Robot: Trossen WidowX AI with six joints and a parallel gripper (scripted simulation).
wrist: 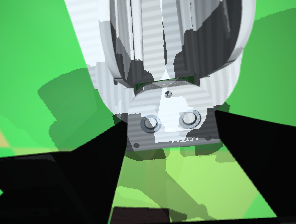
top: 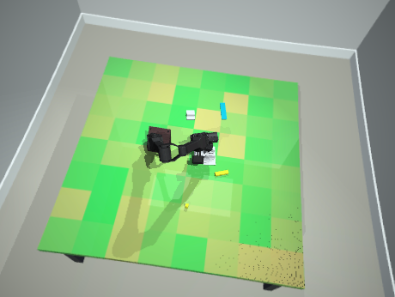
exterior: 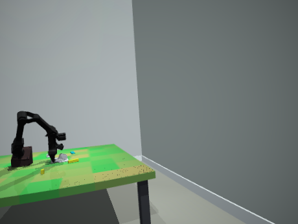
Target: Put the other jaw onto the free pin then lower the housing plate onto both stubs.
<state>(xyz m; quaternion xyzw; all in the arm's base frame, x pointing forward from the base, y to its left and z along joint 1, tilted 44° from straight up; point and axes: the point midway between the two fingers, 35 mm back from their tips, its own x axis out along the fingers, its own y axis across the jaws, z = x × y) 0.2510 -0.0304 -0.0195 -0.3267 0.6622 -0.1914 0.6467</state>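
Note:
The white gripper base [wrist: 84,35] [top: 209,161] lies on the table under my hand. Two grey-white jaws, the left one [wrist: 151,40] and the right one [wrist: 212,42], stand side by side on it in the wrist view. Their gear teeth are hidden. The pale housing plate [wrist: 169,106] covers their near ends, with a round stub showing in each of its two holes, left [wrist: 150,123] and right [wrist: 190,119]. My gripper [wrist: 167,119] [exterior: 53,160] is shut on the housing plate, one black finger at each side. Whether the plate is fully down and level cannot be told.
A yellow bar [top: 221,172] [exterior: 73,160] lies close beside the base. A small yellow block [top: 186,206] [exterior: 42,171] stands farther off. A blue bar [top: 223,111] [exterior: 72,152] and a small white grooved block [top: 191,115] lie on the other side of the arm.

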